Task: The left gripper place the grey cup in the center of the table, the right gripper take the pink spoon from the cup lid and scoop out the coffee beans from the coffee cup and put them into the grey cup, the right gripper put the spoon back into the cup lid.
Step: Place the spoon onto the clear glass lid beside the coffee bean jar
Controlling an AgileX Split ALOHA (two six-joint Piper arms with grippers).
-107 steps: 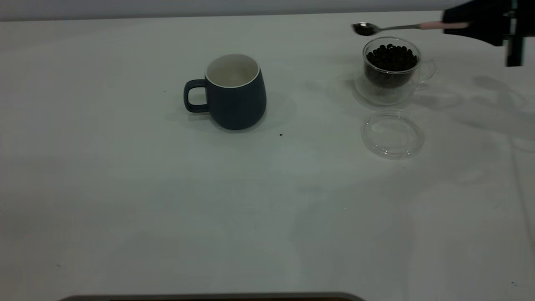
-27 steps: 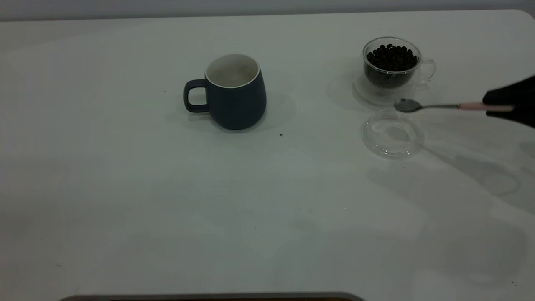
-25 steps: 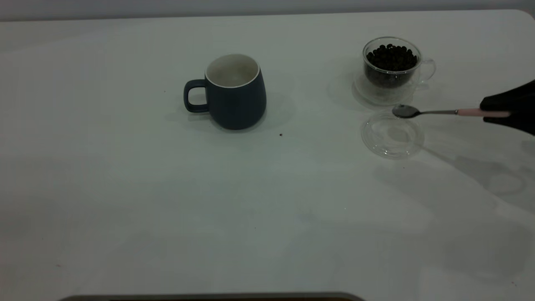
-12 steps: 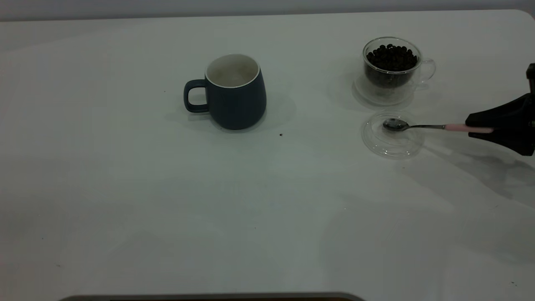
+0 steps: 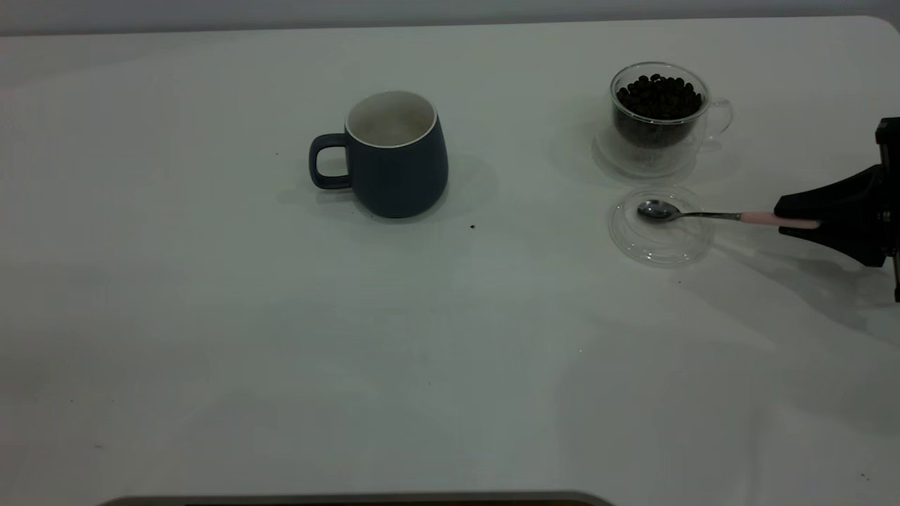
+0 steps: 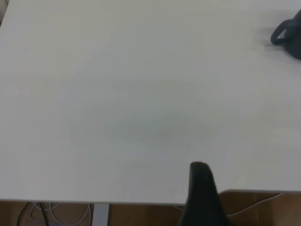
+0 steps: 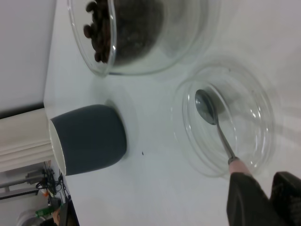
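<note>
The right gripper (image 5: 798, 219) — matte black jaws clamped on the pink spoon (image 5: 703, 214) — rests its shiny bowl in the clear cup lid (image 5: 657, 246).

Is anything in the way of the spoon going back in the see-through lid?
No, nothing visible blocks it. The right gripper holds the pink spoon by its handle, and the spoon's bowl is already inside the cup lid. The coffee cup stands apart behind.
</note>
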